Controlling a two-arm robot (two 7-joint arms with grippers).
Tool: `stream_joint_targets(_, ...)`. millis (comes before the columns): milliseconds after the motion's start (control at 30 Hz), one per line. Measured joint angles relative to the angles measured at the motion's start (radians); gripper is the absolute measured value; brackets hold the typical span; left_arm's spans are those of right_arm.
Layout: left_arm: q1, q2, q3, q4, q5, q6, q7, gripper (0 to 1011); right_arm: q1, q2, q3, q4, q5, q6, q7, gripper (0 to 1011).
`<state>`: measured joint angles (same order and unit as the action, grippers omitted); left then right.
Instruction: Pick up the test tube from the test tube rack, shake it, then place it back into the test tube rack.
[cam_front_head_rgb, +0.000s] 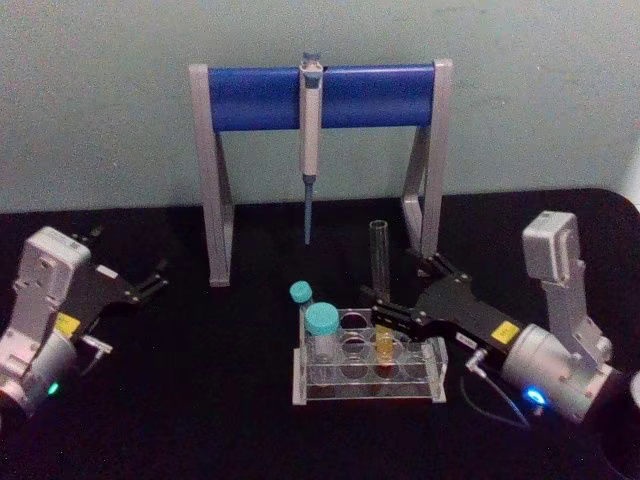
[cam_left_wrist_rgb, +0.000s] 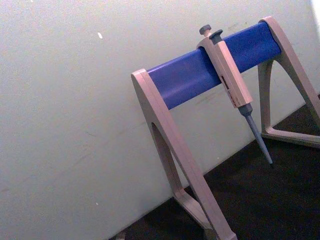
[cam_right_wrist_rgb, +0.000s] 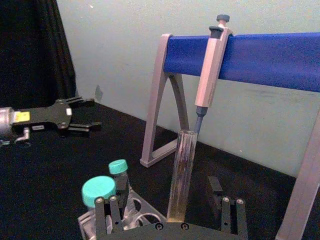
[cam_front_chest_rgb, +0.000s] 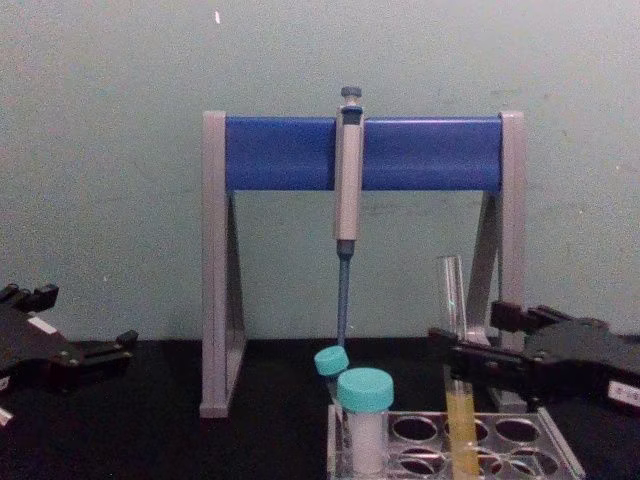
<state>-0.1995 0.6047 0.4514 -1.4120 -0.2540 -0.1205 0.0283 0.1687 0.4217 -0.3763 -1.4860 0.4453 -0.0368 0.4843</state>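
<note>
Tube (cam_front_head_rgb: 380, 262) stands upright in the rack (cam_front_head_rgb: 436, 375), in a hole on the rack's right half, with yellow-orange liquid in its lower part and its clear upper length rising above the top plate. Right gripper (cam_front_head_rgb: 384, 312) reaches in from the right at the tube's middle height; in the right wrist view the tube (cam_right_wrist_rgb: 181, 172) rises between the two fingers (cam_right_wrist_rgb: 110, 212), with a gap on each side, so the jaws stand apart around it and are not clamped. From the chest view the gripper (cam_front_chest_rgb: 462, 357) sits level with the tube (cam_front_chest_rgb: 453, 300) just above the liquid, over the rack (cam_front_chest_rgb: 560, 450).

Two capped tubes (cam_front_head_rgb: 322, 330) with teal lids stand in the rack's left end, well clear of the right gripper. Behind the rack the stand (cam_front_head_rgb: 322, 95) with its blue bar carries the pipette (cam_front_head_rgb: 311, 140), hanging tip down, just behind and to the left of the tube.

Left gripper (cam_front_head_rgb: 152, 283) is parked over the dark table (cam_front_head_rgb: 180, 420) far to the left, well apart from the rack, its thin fingers wide apart and holding nothing
</note>
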Motion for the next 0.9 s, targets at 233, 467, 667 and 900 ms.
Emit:
stream_joint_targets(233,0.000,0.000,0.000,0.000,0.000,0.000,0.000,1010,-0.090,0.044,0.052,-0.098,0.016,-0.023,-0.034,1000)
stream_joint_targets(467,0.000,0.000,0.000,0.000,0.000,0.000,0.000,1010,-0.155,0.020,0.124,-0.129,-0.003,-0.060,-0.144,1000)
stream_joint_targets(667,0.000,0.000,0.000,0.000,0.000,0.000,0.000,1010,-0.169,-0.019,0.160,-0.104,-0.059,-0.081,-0.231,1000)
stream_joint_targets(900,0.000,0.000,0.000,0.000,0.000,0.000,0.000,1009,-0.157,-0.056,0.172,-0.043,-0.095,-0.069,-0.270,1000)
